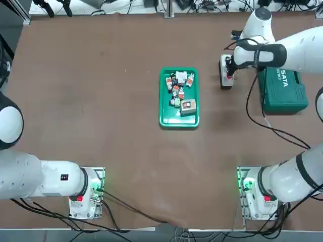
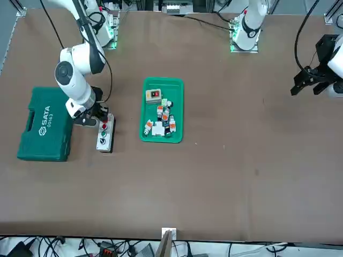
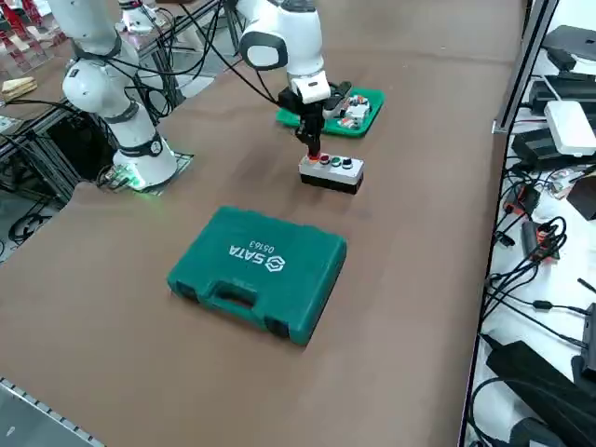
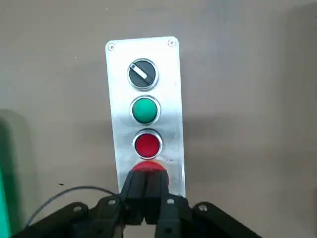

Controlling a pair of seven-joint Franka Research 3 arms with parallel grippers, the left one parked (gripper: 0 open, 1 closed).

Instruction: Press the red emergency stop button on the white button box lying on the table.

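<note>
Box (image 1: pixel 225 64) lies on the bench (image 1: pixel 101 101), at about 2 o'clock from the tray (image 1: pixel 163 96) in the top view, with the case (image 1: pixel 282 91) just beside it at its 3 o'clock. It lies flat, long side running away from the robot.

Wrist view: the plate carries a black selector (image 4: pixel 142 74), a green button (image 4: pixel 145 109), a small red button (image 4: pixel 147 144), then the e-stop (image 4: pixel 148 167) at the end nearest the arm, mostly hidden.

Right end effector (image 4: pixel 146 183) is clenched, fingers (image 4: pixel 136 193) pressed together, holding nothing. It points straight down over the e-stop end of the box. The tips overlap the knob's rim; contact or a small gap, cannot tell.

Handling, as a judgement:
- The box is a light, rigid plastic shell with a smooth metal-look faceplate. It is not fixed down, so it will likely skid or tip under a sideways or off-centre push.
- The e-stop is a stiff, sprung mushroom cap and probably needs a firm push to latch. Not fragile.
- No grasp needed. Use the closed fingertips as one blunt point on the cap's centre and push vertically, so the force goes into the bench.
- The cap is domed and slick, so an edge hit may slide off towards the small red button at the cap's 12 o'clock in the wrist view.
</note>
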